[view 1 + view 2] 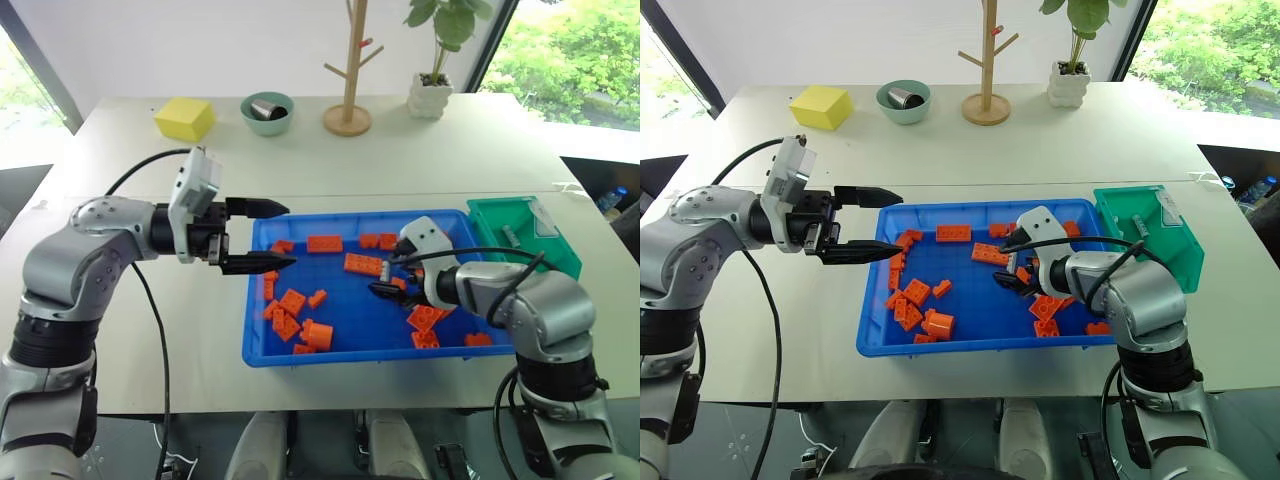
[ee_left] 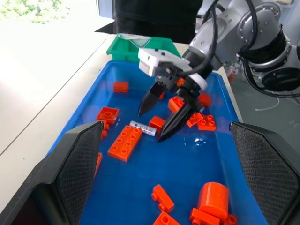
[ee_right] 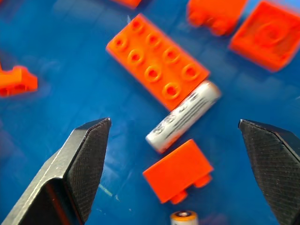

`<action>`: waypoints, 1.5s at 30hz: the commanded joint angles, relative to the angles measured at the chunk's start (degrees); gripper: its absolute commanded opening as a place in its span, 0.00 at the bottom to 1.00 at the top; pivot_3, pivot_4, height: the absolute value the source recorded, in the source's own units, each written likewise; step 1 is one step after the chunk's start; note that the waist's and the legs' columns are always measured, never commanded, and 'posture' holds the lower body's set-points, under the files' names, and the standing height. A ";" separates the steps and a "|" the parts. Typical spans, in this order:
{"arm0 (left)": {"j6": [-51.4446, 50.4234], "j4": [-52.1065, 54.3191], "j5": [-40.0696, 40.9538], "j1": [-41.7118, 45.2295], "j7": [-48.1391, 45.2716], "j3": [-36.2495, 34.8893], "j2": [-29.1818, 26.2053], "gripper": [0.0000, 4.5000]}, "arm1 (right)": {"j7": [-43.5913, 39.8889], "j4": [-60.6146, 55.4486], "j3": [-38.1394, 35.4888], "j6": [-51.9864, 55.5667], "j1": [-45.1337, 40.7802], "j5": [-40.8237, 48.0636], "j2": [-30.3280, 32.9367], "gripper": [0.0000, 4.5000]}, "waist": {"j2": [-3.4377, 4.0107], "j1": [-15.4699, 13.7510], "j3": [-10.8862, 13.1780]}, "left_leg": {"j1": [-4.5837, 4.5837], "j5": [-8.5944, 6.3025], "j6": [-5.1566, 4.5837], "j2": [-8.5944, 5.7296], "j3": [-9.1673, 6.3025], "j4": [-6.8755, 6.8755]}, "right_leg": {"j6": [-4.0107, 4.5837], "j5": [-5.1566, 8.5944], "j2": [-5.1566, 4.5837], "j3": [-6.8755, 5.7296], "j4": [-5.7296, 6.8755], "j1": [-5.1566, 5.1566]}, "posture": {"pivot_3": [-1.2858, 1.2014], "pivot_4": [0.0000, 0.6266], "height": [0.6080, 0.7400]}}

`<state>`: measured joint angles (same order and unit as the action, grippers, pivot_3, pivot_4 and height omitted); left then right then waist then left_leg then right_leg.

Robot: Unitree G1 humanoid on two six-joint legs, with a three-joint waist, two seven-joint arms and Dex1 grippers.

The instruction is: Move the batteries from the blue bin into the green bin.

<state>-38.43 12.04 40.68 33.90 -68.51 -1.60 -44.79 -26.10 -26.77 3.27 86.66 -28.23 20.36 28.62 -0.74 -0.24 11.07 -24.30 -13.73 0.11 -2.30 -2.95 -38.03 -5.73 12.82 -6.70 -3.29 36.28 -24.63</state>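
The blue bin [image 1: 350, 330] sits at the table's front, strewn with orange bricks [image 1: 362, 264]. A silver battery [image 3: 183, 116] lies in it between a long brick and a small one, and the end of a second battery [image 3: 183, 217] shows nearby. My right gripper [image 2: 151, 125] is low inside the bin, open, its fingers straddling the first battery without touching it. My left gripper [image 1: 290, 236] hovers open and level over the bin's left rim, holding nothing. The green bin [image 1: 540, 245] stands at the blue bin's far right corner with a small grey cylinder [image 1: 510, 236] inside.
At the table's back stand a yellow block [image 1: 184, 118], a pale-green bowl [image 1: 267, 112], a wooden peg stand [image 1: 347, 110] and a potted plant [image 1: 432, 90]. Bare tabletop lies between them and the bins.
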 commanded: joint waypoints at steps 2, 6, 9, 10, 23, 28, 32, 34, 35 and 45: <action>0.30 1.51 0.85 0.61 0.18 -2.15 -0.73 1.00 | 0.41 2.62 2.24 -4.34 -0.77 -0.35 0.86 0.99 | -0.01 0.01 -0.01 | 0.02 0.00 0.00 0.00 0.00 0.00 | 0.00 0.00 0.00 0.00 0.00 0.01 | 0.52 0.24 0.71; 0.34 1.30 0.72 0.98 0.17 -2.08 -0.80 1.00 | 0.83 5.39 3.91 -7.00 -1.22 -0.80 0.91 0.99 | -0.01 0.30 -0.01 | 0.06 0.00 0.00 0.02 0.00 0.00 | 0.00 0.00 0.02 0.00 0.00 0.04 | 0.52 0.24 0.71; 0.34 1.20 0.59 1.21 0.23 -2.02 -0.85 1.00 | 1.00 5.77 4.30 -7.29 -1.62 -0.55 0.62 0.81 | -0.02 0.69 -0.01 | 0.06 0.00 0.00 0.02 -0.01 0.00 | 0.00 0.00 0.03 0.00 0.00 0.05 | 0.52 0.24 0.71; 0.35 1.22 0.57 1.25 0.27 -2.01 -0.86 1.00 | 0.89 5.69 4.48 -7.45 -1.68 -0.47 0.72 0.69 | -0.02 0.79 -0.01 | 0.06 0.00 0.00 0.02 -0.01 0.00 | 0.00 0.00 0.03 0.00 0.00 0.06 | 0.52 0.24 0.71; 0.71 0.59 0.05 2.12 0.52 -1.22 -0.28 1.00 | 0.54 2.63 -1.04 -5.06 -5.23 0.94 2.73 0.01 | 0.00 0.88 0.00 | 0.07 0.00 0.00 0.03 -0.02 0.01 | 0.00 0.00 0.03 -0.01 0.02 0.04 | 0.52 0.24 0.71; 0.83 0.34 -0.15 2.29 0.12 -0.77 -0.02 1.00 | -0.05 2.68 -10.87 -3.12 -7.62 1.50 9.40 0.01 | 0.00 0.46 0.00 | 0.01 0.00 0.00 0.00 -0.02 0.01 | -0.01 0.00 0.01 -0.02 -0.01 0.03 | 0.52 0.24 0.71; 0.97 -0.24 -0.31 2.52 -0.47 -0.39 0.13 1.00 | -1.08 4.48 -18.96 -3.17 -6.99 0.91 17.87 0.01 | 0.02 0.42 0.02 | -0.02 -0.02 -0.04 0.00 0.00 0.02 | -0.01 0.00 0.00 -0.02 -0.03 0.02 | 0.52 0.24 0.71; 1.08 -0.68 -0.37 2.80 -0.88 -0.16 0.20 1.00 | -1.52 5.66 -21.75 -3.56 -5.44 0.67 21.17 0.01 | 0.02 0.39 0.01 | -0.02 -0.03 -0.04 0.01 0.02 0.02 | -0.01 0.01 0.00 -0.02 -0.03 0.01 | 0.52 0.24 0.71; 1.13 -0.97 -0.43 3.03 -1.08 -0.02 0.26 1.00 | -1.60 6.00 -22.95 -3.48 -4.53 0.68 22.29 0.01 | 0.01 0.40 0.01 | -0.02 -0.03 -0.05 0.01 0.03 0.02 | -0.01 0.01 0.00 -0.02 -0.04 0.01 | 0.52 0.24 0.71; 1.45 -2.70 -1.57 5.31 -2.16 1.08 1.61 1.00 | -0.26 6.39 -25.55 -6.40 2.99 0.45 21.56 0.65 | 0.01 0.86 0.01 | 0.00 -0.03 -0.07 0.04 0.07 0.01 | -0.01 0.00 0.00 0.01 -0.03 0.02 | 0.52 0.24 0.71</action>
<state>-37.84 8.95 39.19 38.14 -70.36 -0.12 -43.07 -26.77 -19.92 -20.51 81.82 -25.01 21.02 49.97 -0.73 0.62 11.08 -24.30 -13.76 0.05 -2.27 -2.87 -38.01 -5.75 12.82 -6.70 -3.29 36.26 -24.61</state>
